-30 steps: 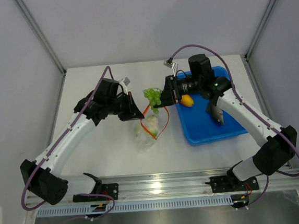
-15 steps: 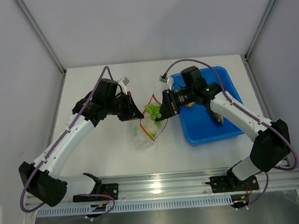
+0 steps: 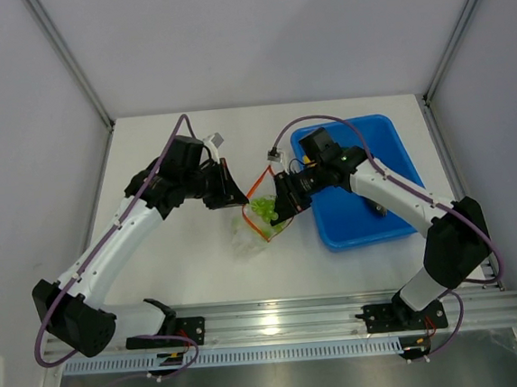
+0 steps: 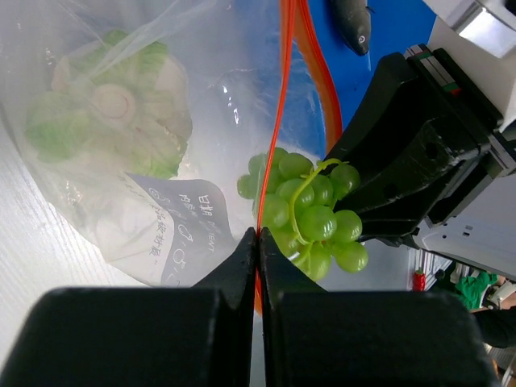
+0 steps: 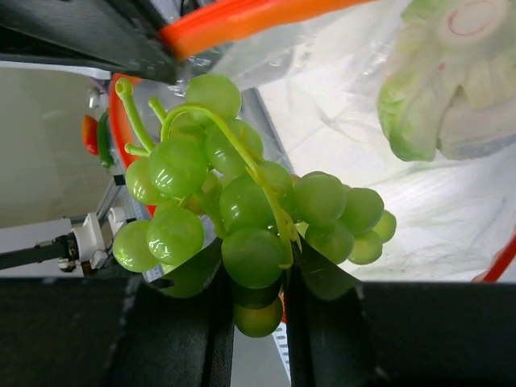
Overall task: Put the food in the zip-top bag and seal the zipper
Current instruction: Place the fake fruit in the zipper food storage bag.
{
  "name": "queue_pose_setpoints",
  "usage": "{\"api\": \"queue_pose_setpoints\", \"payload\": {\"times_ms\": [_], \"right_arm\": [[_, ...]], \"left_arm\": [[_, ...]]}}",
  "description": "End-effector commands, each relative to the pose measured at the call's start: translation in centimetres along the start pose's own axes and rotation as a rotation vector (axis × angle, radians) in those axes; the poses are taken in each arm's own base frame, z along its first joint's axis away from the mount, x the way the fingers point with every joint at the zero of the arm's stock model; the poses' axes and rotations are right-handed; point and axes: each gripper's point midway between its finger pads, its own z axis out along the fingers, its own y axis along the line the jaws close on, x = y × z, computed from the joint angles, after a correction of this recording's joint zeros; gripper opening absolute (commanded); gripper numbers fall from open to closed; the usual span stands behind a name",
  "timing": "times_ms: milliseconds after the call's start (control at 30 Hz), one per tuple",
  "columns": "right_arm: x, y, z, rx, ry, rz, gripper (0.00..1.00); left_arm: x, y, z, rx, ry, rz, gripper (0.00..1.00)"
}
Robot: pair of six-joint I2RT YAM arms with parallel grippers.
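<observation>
right gripper [image 5: 256, 284]: it's pinching the bunch of green grapes [image 5: 242, 201] from the right, fingers snug on either side of the lowest grapes

green grapes: they're hanging right in the bag's mouth, inside the orange-red loop in the top view, just beside the left arm's fingertips

left gripper [image 4: 258, 242]: jaws are pressed together on the zipper [image 4: 282, 97], pinching one lip of the mouth and holding it up

zipper: the held strip is running straight off the fingers, and the other lip is bowing away toward the tray, so the mouth is gaping

zip-top bag [image 3: 247, 235]: it's hanging crinkled from the left gripper between the two arms, with a green-and-white toy cabbage [image 4: 109, 113] sitting inside

blue tray [image 3: 391, 159]: it's sitting just right of the bag, and the grey fish [image 4: 355, 20] is lying in it
</observation>
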Motion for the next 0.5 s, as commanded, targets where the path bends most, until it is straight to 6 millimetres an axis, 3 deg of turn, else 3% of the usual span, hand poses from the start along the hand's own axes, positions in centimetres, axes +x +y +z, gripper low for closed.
{"api": "queue_pose_setpoints", "payload": {"times_ms": [0,100,233,467], "right_arm": [[-0.6,-1.1,-0.2,0.09,-0.001,-0.033,0.12],[-0.7,-2.6,-0.1,0.179,0.011,-0.022,0.14],[-1.0,-3.3,0.0,0.245,0.019,-0.024,0.31],[-2.2,-2.5,0.7,0.277,0.028,-0.062,0.61]], "left_arm": [[-0.7,-1.6,-1.6,0.052,-0.044,0.0,0.0],[-0.7,-1.5,-1.6,0.05,-0.045,-0.001,0.01],[-0.6,-1.5,-1.7,0.049,-0.046,-0.004,0.01],[-0.5,-1.6,-1.9,0.05,-0.05,-0.008,0.01]]}}
